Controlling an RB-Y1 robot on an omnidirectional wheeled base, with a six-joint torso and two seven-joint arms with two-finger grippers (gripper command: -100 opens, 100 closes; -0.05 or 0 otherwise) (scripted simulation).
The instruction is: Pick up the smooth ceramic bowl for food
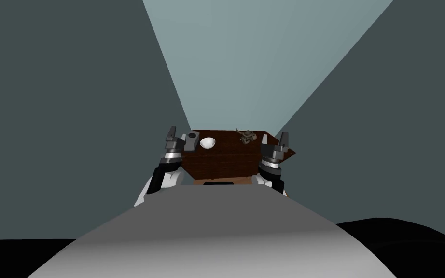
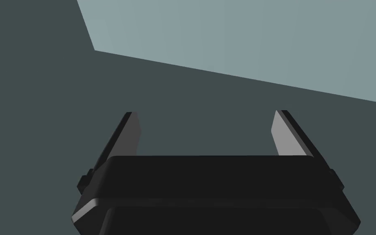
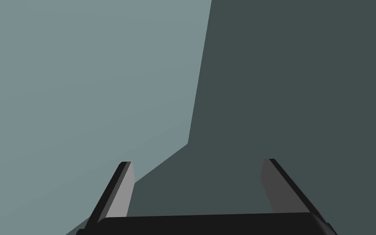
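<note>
While my left gripper (image 2: 205,116) and right gripper (image 3: 197,163) flank the brown tabletop's (image 1: 226,159) side edges, fingers spread and empty, the white bowl (image 1: 207,143) sits by its far left corner, just beside a grey block (image 1: 192,140). I'd drop the left one over the rim's open side, toward the bare middle.

Dim, flat light throughout. To the left a dark grey-green wall (image 1: 62,120), to the right another dark wall (image 1: 400,135), both splaying toward the corners. Between them a paler blue-grey plane (image 1: 260,62), narrowing down to a dark brown planked desk (image 1: 226,159) straight ahead. Along the desk's near edge a lighter tan strip (image 1: 243,182). Black area (image 1: 410,246) in the lower corners.
</note>
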